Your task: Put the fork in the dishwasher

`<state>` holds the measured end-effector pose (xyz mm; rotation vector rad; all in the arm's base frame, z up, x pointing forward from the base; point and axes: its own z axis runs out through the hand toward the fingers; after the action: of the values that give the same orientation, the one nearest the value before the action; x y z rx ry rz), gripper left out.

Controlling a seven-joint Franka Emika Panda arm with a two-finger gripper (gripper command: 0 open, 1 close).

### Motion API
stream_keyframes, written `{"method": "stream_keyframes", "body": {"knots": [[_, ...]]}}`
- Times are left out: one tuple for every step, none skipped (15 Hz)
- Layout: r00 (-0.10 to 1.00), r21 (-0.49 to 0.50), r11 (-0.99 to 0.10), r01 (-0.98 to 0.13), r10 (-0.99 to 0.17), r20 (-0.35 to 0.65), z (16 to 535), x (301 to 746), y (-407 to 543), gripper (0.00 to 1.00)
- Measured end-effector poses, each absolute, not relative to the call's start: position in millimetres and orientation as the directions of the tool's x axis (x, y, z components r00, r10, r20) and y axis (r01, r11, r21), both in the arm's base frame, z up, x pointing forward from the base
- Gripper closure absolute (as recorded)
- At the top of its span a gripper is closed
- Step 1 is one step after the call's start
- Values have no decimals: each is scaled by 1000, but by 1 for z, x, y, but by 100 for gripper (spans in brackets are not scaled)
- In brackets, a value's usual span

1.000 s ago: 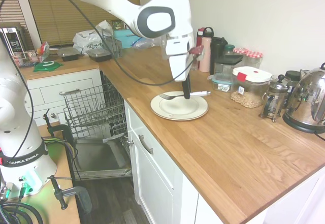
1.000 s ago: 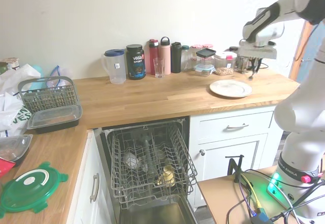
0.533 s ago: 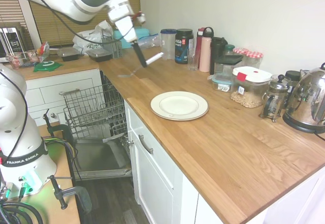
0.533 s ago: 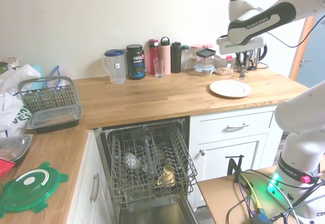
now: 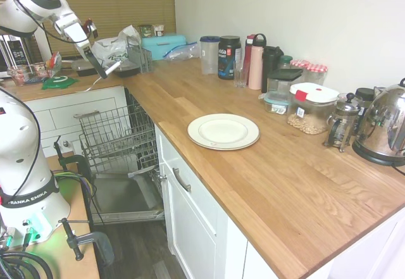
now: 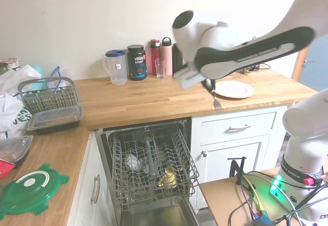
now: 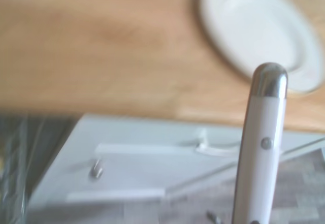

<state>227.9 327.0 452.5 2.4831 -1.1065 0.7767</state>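
My gripper (image 5: 98, 72) is shut on the fork (image 5: 111, 69), a slim piece with a pale handle and metal tines. I hold it in the air in front of the counter's edge, between the plate and the open dishwasher (image 5: 118, 137). From the other side, the gripper (image 6: 209, 86) is motion-blurred and the fork's tines (image 6: 216, 101) hang down from it, in front of the counter edge. The dishwasher's wire rack (image 6: 151, 160) is pulled out over the lowered door (image 5: 124, 198). The wrist view shows the fork's white handle (image 7: 261, 142) close up.
A white plate (image 5: 223, 131) lies bare on the wooden counter (image 5: 297, 190). Bottles, jars and a kettle (image 5: 384, 124) line the back wall. A cutlery basket (image 6: 48, 95) and food containers sit on the side counter. White cabinet fronts (image 6: 230, 134) flank the dishwasher.
The arm lifted the fork off the plate and swung it across the counter toward the dishwasher. The plate now lies bare.
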Motion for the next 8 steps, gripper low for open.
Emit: {"method": "stream_keyframes", "body": {"knots": [[586, 103, -659, -745, -572, 574, 437, 238, 342, 100], [617, 143, -667, -731, -557, 556, 423, 246, 355, 100], [651, 179, -680, -711, -539, 534, 411, 254, 370, 100], [679, 204, -695, -689, -521, 518, 405, 259, 384, 100], [702, 226, -708, -669, -502, 505, 401, 261, 397, 100], [720, 245, -718, -652, -484, 497, 400, 261, 408, 100], [736, 262, -728, -634, -465, 492, 399, 258, 419, 100], [752, 279, -737, -616, -444, 488, 395, 252, 426, 100]]}}
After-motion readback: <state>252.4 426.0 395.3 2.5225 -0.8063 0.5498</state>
